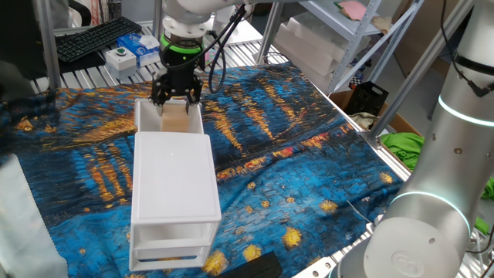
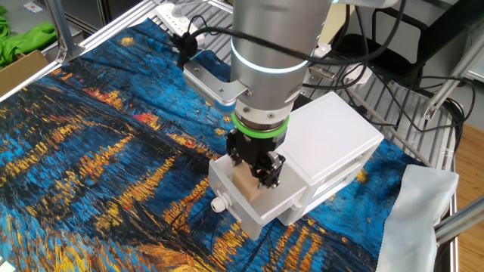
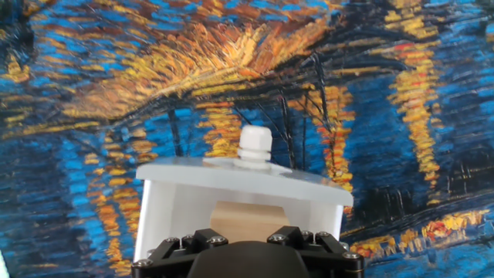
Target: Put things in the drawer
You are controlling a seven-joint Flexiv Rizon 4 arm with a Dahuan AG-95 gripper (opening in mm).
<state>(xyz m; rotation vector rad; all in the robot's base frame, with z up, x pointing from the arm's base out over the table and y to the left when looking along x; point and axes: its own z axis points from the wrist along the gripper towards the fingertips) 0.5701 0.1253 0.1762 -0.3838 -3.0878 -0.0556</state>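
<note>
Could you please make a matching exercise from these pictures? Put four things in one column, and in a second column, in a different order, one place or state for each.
Things:
1. wooden cube
2. top drawer
3. drawer knob
4. gripper

Places or states:
A. pulled out of the white cabinet
B. round and white, on the drawer front
C. pointing down over the open drawer
D. between the black fingers, inside the drawer

Pairs: 1-D, 2-A, 3-B, 4-C

Table covered w/ a blue-and-orange painted-style cloth [image 1: 293,177], wrinkled in spots. White two-drawer cabinet [image 1: 174,181] sits directly on the cloth, top drawer [image 2: 253,208] pulled out. Bare metal slat tabletop [image 1: 255,50] shows past the cloth's far edge, w/ a keyboard [image 1: 93,37] there.
</note>
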